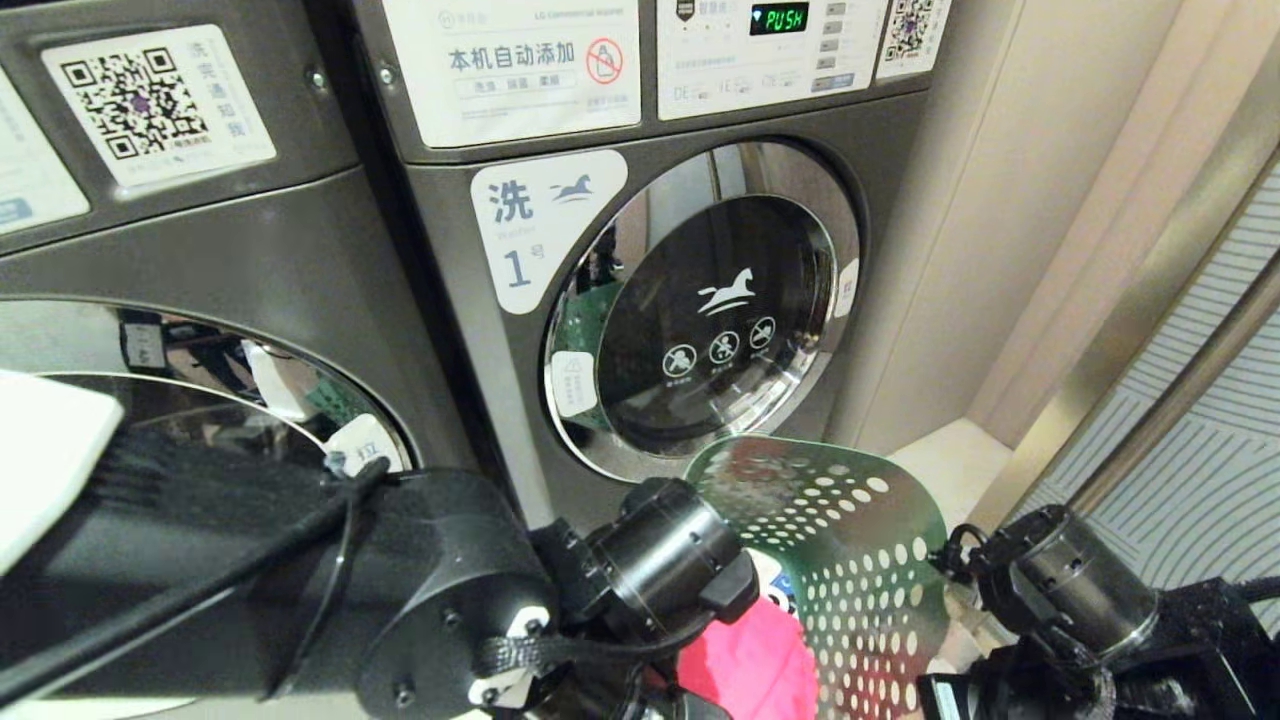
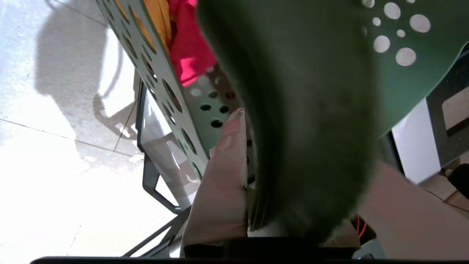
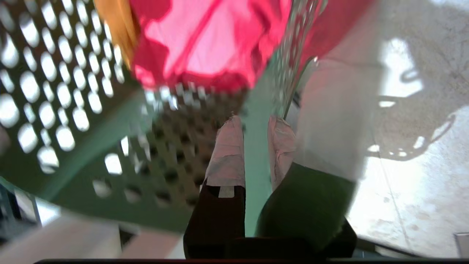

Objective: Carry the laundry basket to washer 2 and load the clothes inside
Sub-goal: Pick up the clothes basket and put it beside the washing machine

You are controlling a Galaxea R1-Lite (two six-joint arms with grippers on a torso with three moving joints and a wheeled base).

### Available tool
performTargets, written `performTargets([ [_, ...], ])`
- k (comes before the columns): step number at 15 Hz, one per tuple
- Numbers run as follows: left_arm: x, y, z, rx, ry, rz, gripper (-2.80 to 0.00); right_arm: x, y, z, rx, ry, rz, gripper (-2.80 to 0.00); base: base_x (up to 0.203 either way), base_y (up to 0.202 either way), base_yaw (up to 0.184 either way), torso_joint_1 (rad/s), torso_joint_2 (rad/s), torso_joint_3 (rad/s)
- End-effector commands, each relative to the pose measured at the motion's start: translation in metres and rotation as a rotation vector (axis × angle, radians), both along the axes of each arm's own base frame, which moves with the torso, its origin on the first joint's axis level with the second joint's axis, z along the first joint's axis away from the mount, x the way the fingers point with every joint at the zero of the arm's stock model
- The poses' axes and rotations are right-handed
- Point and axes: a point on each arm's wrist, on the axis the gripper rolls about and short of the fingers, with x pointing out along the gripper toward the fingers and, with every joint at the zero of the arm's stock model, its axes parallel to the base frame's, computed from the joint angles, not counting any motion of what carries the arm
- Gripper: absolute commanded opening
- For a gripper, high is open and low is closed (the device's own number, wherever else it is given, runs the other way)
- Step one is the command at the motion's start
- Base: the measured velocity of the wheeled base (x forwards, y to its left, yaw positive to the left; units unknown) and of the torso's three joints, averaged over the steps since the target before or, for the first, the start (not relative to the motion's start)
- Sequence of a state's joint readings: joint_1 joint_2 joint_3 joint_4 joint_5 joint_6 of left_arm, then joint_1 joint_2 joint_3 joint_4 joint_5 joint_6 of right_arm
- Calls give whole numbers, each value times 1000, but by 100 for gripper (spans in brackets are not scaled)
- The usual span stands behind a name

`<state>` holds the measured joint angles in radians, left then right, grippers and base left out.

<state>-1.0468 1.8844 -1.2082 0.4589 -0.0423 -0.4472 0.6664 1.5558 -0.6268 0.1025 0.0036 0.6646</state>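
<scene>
Both arms on the laundry basket (image 1: 850,560), one per side. Left gripper (image 2: 256,157): jaws nearly shut, pinching the basket's wall, one taped finger (image 2: 223,172) inside against the holes, the rim blocking the other. Right gripper (image 3: 256,146): jaws narrow, both taped fingertips (image 3: 229,146) straddling the thin green wall at the opposite side. So the basket hangs between the two wrists at about 5 o'clock in the head view, its far wall tipped up toward the machine.

The clothes (image 1: 750,665) sit in the bottom, pink-red on top, yellow-orange (image 2: 157,14) beside it.

Problem: the door dead ahead at 12 o'clock is washer labelled 1 (image 1: 700,310), shut. The neighbouring washer (image 1: 200,380) sits at 9 o'clock, only partly in view, number not visible; I can't confirm that's washer 2 from here. If so, the carry needs to go left, and the left arm is the nearer one to that door
</scene>
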Motion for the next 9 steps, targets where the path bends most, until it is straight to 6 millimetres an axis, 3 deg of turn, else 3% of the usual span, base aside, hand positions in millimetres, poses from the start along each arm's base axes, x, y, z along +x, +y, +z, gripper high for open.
performTargets([
  [1,6,-10,-9,18,8,4,-280,16,-3,-6,1,-3,-58,-280,0,0,0,2,3,-204],
  [9,23,-40,-13,23,7,6,-280,54,-7,-13,-39,-18,-176,-280,0,0,0,1,2,-198],
])
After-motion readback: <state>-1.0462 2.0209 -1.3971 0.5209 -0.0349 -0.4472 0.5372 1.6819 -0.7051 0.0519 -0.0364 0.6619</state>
